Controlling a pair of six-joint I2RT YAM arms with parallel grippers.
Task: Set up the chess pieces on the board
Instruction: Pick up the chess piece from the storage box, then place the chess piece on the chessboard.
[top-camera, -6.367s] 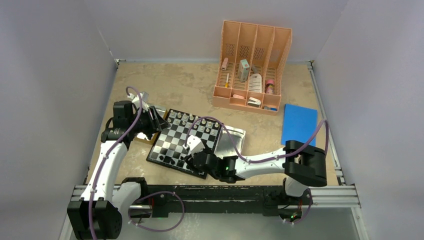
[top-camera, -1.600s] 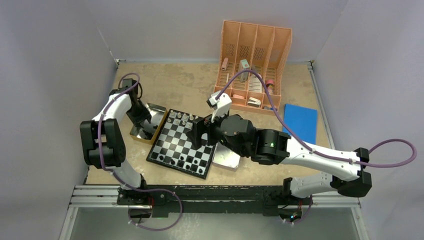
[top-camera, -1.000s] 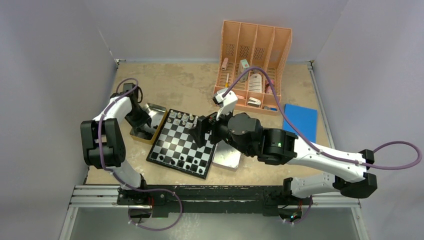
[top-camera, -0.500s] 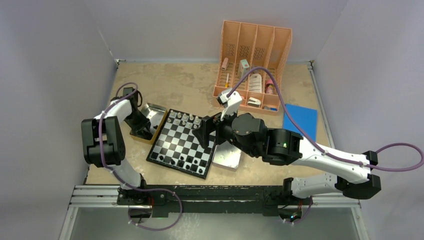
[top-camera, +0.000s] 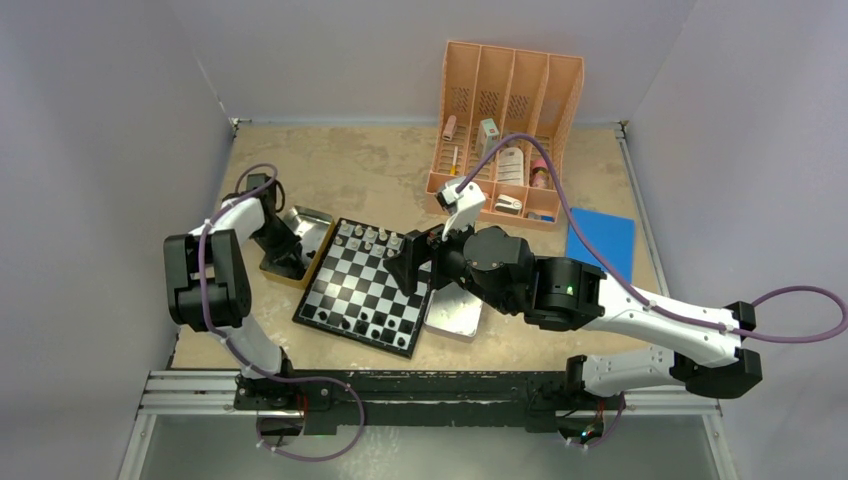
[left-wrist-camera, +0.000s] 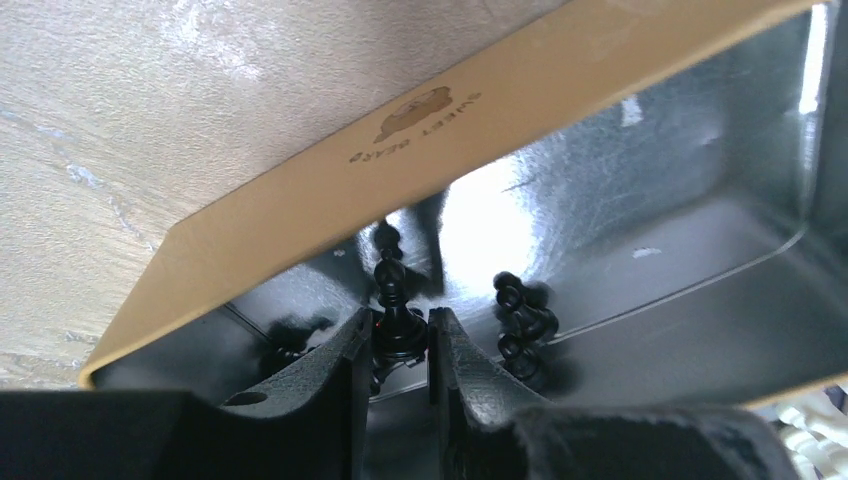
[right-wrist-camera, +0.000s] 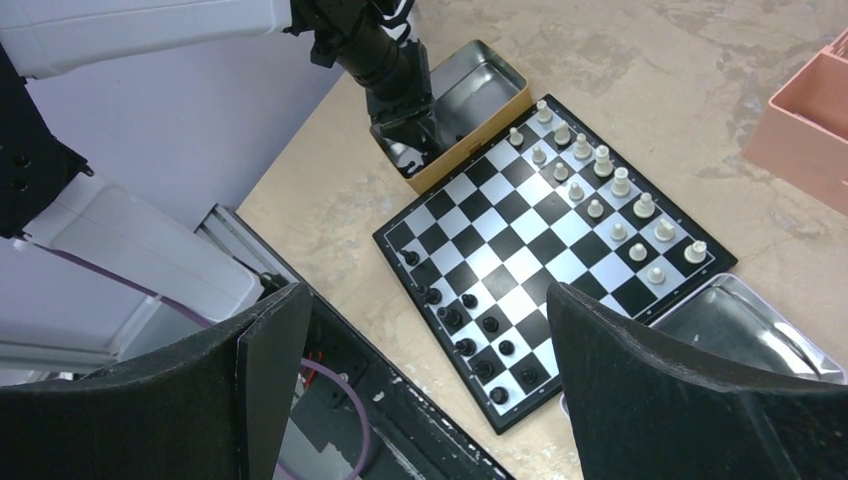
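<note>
Seen from above, the board (top-camera: 368, 286) lies mid-table, with the left gripper (top-camera: 283, 262) sunk in a tin (top-camera: 312, 226) at its 9 o'clock and the right gripper (top-camera: 410, 262) hovering over its 3 o'clock edge. On the left wrist, fingers (left-wrist-camera: 338, 362) clamp a black piece (left-wrist-camera: 396, 300) inside the tin. On the right wrist, jaws spread wide and empty above white pieces (right-wrist-camera: 600, 190) at 1 o'clock and black pieces (right-wrist-camera: 470, 340) at 7.

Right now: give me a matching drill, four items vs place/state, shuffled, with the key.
1. left gripper
2. right gripper
3. white pieces
4. black pieces already placed

A. open, empty, raised off the board
B. board's far rows
C. shut on a black piece inside the tin
D. board's near rows

Pairs: 1-C, 2-A, 3-B, 4-D
</note>
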